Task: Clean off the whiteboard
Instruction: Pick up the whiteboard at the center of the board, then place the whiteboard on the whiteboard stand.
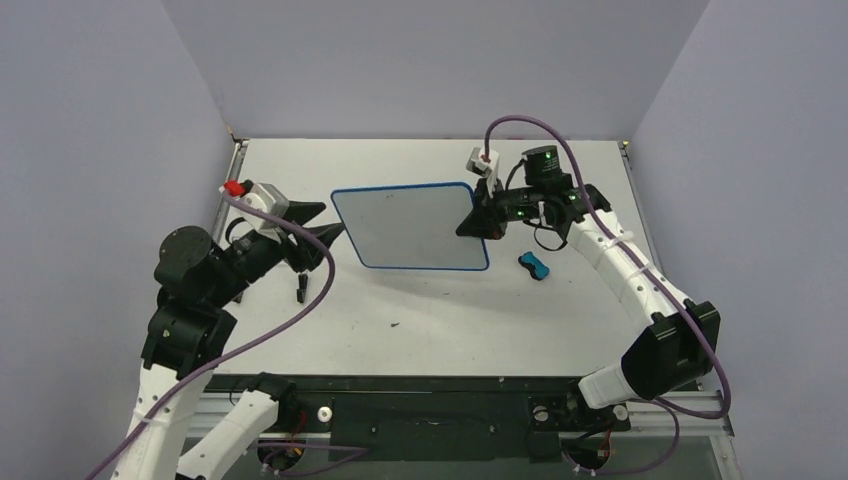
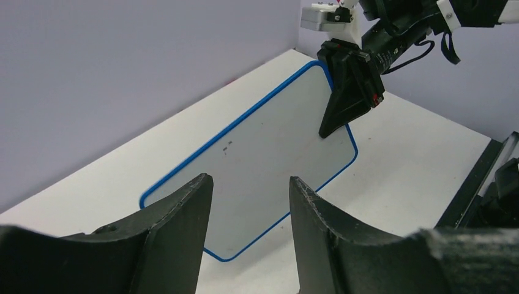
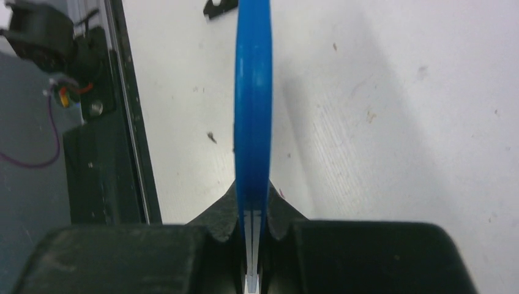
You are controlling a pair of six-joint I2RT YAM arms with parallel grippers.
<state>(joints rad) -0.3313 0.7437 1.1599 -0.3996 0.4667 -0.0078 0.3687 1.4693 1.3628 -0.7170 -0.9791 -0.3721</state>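
Right claw clamps whiteboard edge — left claw parted.

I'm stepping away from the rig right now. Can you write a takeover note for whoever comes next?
Right gripper: shut on the right edge of the small white rectangular board with blue rim.
Left gripper: open, near the board's left edge, holding nothing.
Blue-and-black bone-shaped eraser: on the table right of the board, ungripped.
Done: board almost clean.
Left: wipe the few small dark marks near its far edge.
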